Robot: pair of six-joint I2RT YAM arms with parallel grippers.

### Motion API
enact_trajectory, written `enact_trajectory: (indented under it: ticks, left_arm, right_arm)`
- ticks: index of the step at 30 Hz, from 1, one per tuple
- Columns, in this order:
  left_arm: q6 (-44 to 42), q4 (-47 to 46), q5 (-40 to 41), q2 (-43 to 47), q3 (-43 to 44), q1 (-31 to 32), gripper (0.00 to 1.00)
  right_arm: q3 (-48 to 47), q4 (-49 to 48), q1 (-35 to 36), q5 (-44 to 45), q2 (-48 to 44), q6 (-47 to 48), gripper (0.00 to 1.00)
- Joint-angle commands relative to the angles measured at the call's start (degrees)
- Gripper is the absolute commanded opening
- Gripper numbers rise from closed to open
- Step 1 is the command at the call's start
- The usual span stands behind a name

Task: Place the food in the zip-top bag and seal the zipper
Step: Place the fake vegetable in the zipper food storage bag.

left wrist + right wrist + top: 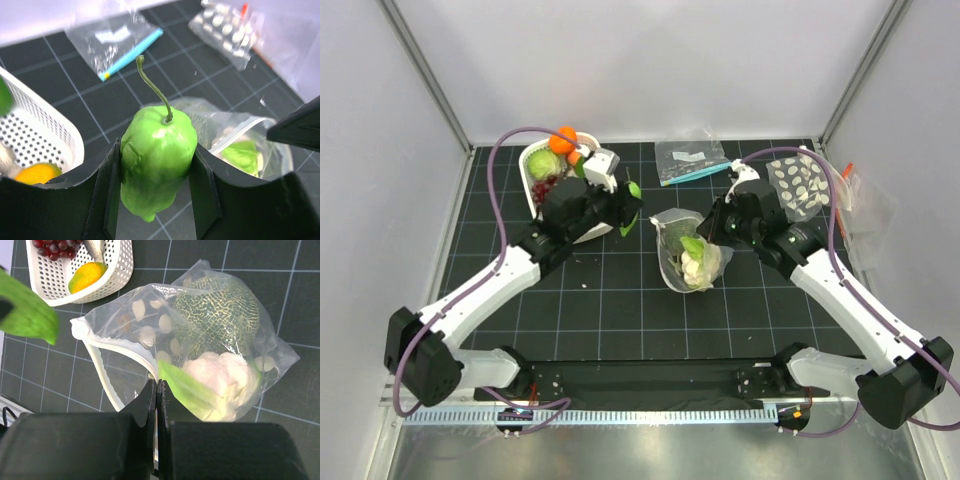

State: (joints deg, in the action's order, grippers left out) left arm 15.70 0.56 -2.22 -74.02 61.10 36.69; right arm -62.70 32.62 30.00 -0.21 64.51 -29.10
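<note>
A black gridded mat [620, 310] lies between white walls. The left gripper [156, 190] is closed on a green pepper [157, 150] and holds it above the mat, between the basket [120, 265] and the bag [125, 340]. The right gripper [157, 395] has its fingers pressed together, it seems on the near rim of the bag, which holds the mouth open. The zipper [107, 370] is not sealed. I judge the step is loading: next the pepper must come over the mouth and be released inside. The bag holds a melon [220, 315] and a cauliflower [220, 375]. The basket holds grapes [52, 245] and an orange piece [87, 277].
</note>
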Motion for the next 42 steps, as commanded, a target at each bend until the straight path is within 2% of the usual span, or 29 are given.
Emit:
enact_trajectory:
  ticks: [1, 7, 17, 20, 26, 30, 35, 40, 41, 42]
  left_arm:
    - [-2.43, -11.35, -1.46, 4.40, -2.91, 0.31, 0.00]
    - [-6.72, -17.95, -8.13, 6.52, -6.17, 2.60, 0.00]
    - [-13.94, -22.97, -21.41, 4.77, -3.62, 6.90, 0.00]
    - [-13.95, -23.67, -22.91, 3.01, -2.66, 6.91, 0.00]
    - [-15.26, -33.68, -24.23, -1.38, -5.73, 6.91, 0.00]
    - [-17.10, -33.96, -25.46, -7.53, -3.27, 6.91, 0.00]
    - [-16.94, -37.11, -26.87, -9.91, -4.06, 6.99, 0.00]
    - [-17.02, -38.88, -27.14, -12.37, -5.55, 6.91, 0.08]
    - [-17.37, -39.23, -26.70, -12.99, -5.82, 6.91, 0.10]
    - [-17.46, -40.36, -26.44, -13.25, -6.17, 6.91, 0.17]
  right_arm:
    - [-3.39, -0.54, 0.15, -1.90, 0.18, -0.87, 0.01]
    - [-5.50, -0.54, 0.15, -5.23, 2.02, -2.27, 0.01]
    - [-8.14, -2.56, -1.78, -14.90, 4.04, -6.93, 0.01]
    - [-8.67, -3.00, -2.40, -16.67, 3.78, -7.81, 0.01]
    - [-8.50, -3.18, -3.10, -18.25, 2.73, -8.51, 0.01]
    - [-8.50, -2.30, -4.24, -17.72, 1.50, -8.60, 0.01]
    - [-6.39, -3.09, -6.27, -17.11, -0.35, -9.39, 0.01]
    - [-4.19, -4.93, -8.46, -17.90, -0.88, -10.45, 0.01]
    - [-4.01, -5.02, -8.73, -17.98, -0.96, -10.54, 0.01]
    - [-3.84, -5.46, -8.99, -18.16, -1.05, -10.71, 0.01]
